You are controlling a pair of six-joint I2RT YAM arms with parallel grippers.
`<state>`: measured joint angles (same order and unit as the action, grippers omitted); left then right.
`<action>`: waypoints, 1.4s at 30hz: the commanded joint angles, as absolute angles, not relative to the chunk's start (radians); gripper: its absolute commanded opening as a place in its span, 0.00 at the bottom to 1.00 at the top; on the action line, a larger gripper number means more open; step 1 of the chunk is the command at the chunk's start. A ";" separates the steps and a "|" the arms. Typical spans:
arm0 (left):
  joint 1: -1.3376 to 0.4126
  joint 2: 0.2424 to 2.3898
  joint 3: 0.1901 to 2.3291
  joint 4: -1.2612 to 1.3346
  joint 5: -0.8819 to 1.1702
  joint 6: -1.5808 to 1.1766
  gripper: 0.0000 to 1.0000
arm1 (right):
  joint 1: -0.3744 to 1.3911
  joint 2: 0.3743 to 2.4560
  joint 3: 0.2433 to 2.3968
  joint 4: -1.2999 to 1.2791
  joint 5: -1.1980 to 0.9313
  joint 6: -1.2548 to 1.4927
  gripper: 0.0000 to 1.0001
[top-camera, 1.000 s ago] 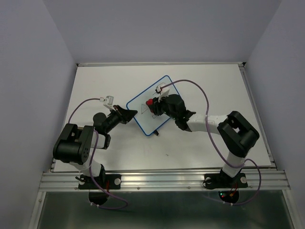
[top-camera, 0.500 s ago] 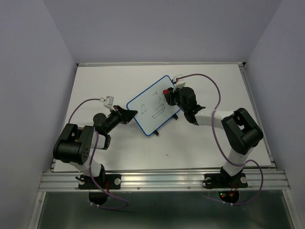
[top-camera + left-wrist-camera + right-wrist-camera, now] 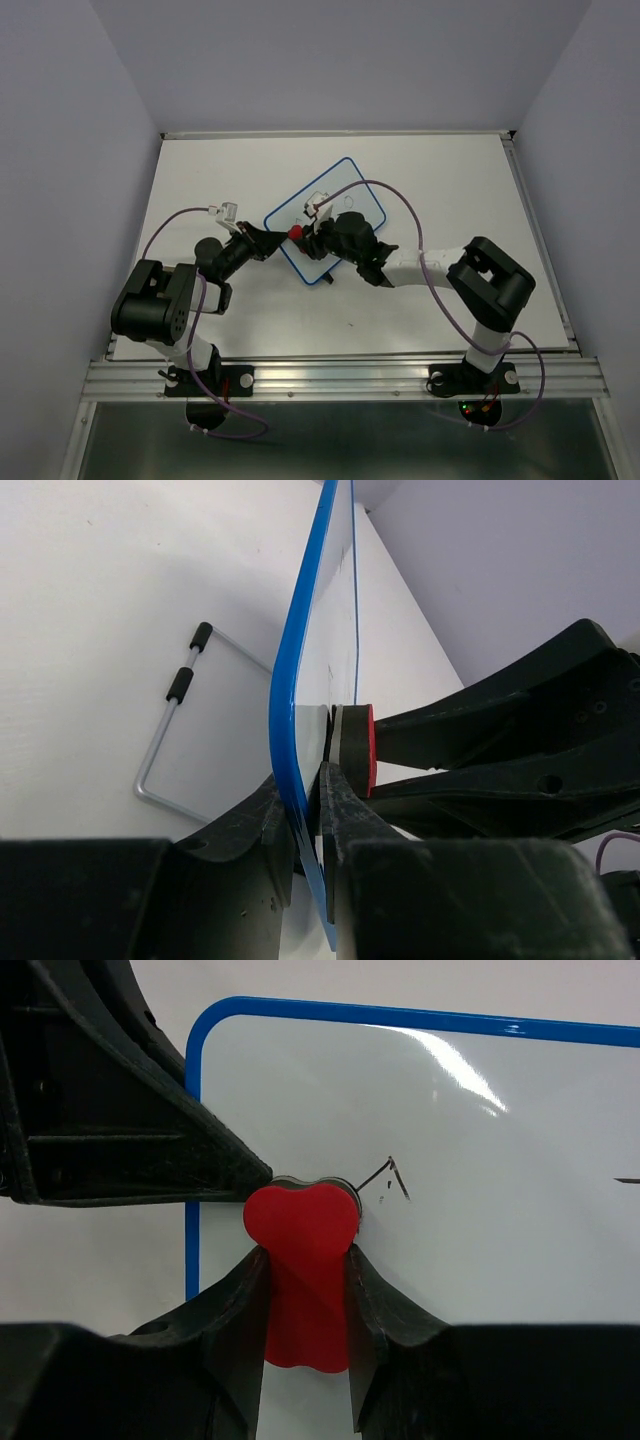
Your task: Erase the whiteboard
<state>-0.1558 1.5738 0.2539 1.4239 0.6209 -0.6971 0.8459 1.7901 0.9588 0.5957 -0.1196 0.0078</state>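
Note:
The whiteboard (image 3: 350, 185) lies tilted on the table, its blue rim (image 3: 285, 680) raised. My left gripper (image 3: 274, 240) is shut on the rim at the board's left corner, one finger on each side (image 3: 305, 790). In my right gripper (image 3: 303, 1252), shut on it, is a red heart-shaped eraser (image 3: 300, 1220). The eraser (image 3: 296, 232) presses on the board just beside the left gripper's fingers (image 3: 120, 1140). A short black stroke (image 3: 395, 1175) shows right of the eraser. My right arm hides much of the board from above.
A bent wire stand with black feet (image 3: 165, 750) juts from under the board. The white table (image 3: 230, 170) is ringed by grey walls, with a metal rail at the near edge (image 3: 340, 375). A purple cable (image 3: 400, 195) arcs over the board.
My right gripper has swept the eraser from the board's upper right down to its left corner, next to the left gripper. The left gripper and the board have stayed put.

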 commanded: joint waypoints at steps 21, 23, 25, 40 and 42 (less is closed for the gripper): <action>-0.161 1.589 0.230 1.600 0.601 -0.594 0.00 | 0.839 1.816 0.947 0.730 0.248 0.039 0.01; -0.161 1.589 0.230 1.600 0.601 -0.594 0.00 | 0.848 1.815 0.945 0.724 0.075 0.032 0.01; -0.161 1.589 0.230 1.600 0.603 -0.594 0.00 | 0.867 1.822 0.962 0.672 0.014 0.015 0.01; -0.161 1.589 0.226 1.608 0.609 -0.595 0.00 | 0.896 1.855 1.037 0.598 0.247 -0.012 0.01; -0.161 1.588 0.225 1.609 0.611 -0.595 0.00 | 0.856 1.856 1.035 0.594 0.285 -0.003 0.01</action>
